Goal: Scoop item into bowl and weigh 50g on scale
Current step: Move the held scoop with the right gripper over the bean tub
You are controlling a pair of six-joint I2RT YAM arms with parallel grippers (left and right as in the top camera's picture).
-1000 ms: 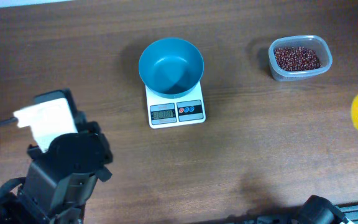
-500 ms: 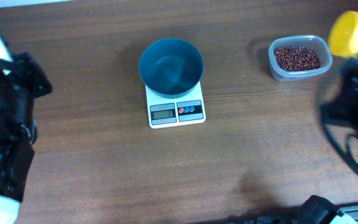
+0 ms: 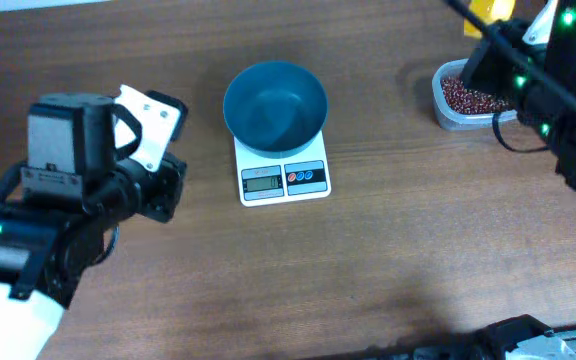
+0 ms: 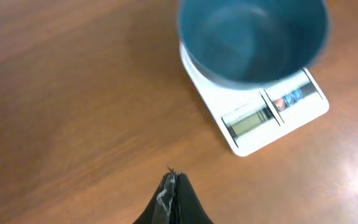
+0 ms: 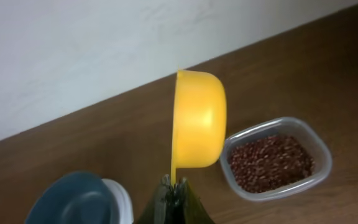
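Note:
The teal-blue bowl stands empty on the white scale; both also show in the left wrist view, bowl and scale. The red-brown beans lie in a clear tub at the back right, beans also in the right wrist view. My right gripper is shut on the handle of a yellow scoop, held up left of the tub. My left gripper is shut and empty, left of the scale over bare table.
The left arm fills the left side of the wooden table. The right arm covers the back right corner and part of the tub. A white wall runs behind the table.
The left arm swung from the far left edge in toward the scale. The right arm with the yellow scoop moved up and left over the tub's corner.

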